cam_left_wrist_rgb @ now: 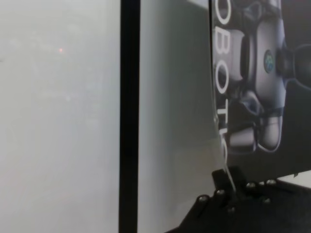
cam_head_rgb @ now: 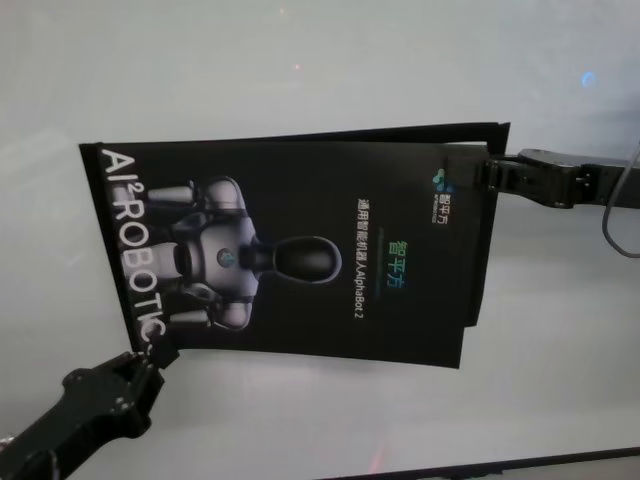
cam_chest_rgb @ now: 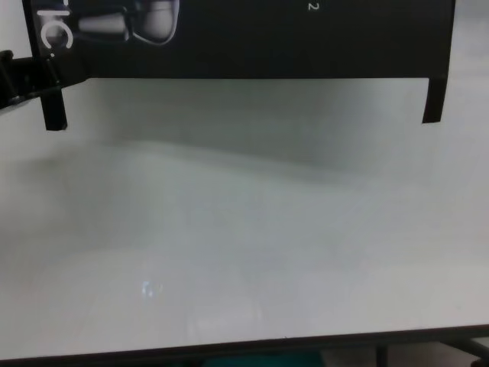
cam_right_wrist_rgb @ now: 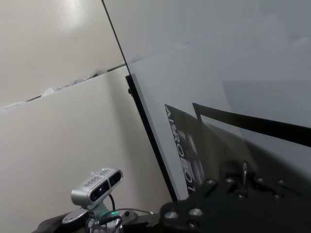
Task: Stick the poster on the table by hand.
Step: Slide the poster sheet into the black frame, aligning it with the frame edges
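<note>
While the poster (cam_head_rgb: 300, 250) hangs mid-frame above the glossy white table (cam_head_rgb: 560, 320), the left gripper (cam_head_rgb: 160, 352) pinches its lower-left corner; the right gripper (cam_head_rgb: 487, 172) pinches its upper-right corner; the table's thin dark edge (cam_chest_rgb: 244, 348) crosses the chest view's bottom.

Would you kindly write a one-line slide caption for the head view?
Left gripper and right gripper hold the poster by opposite corners above the white table.
</note>
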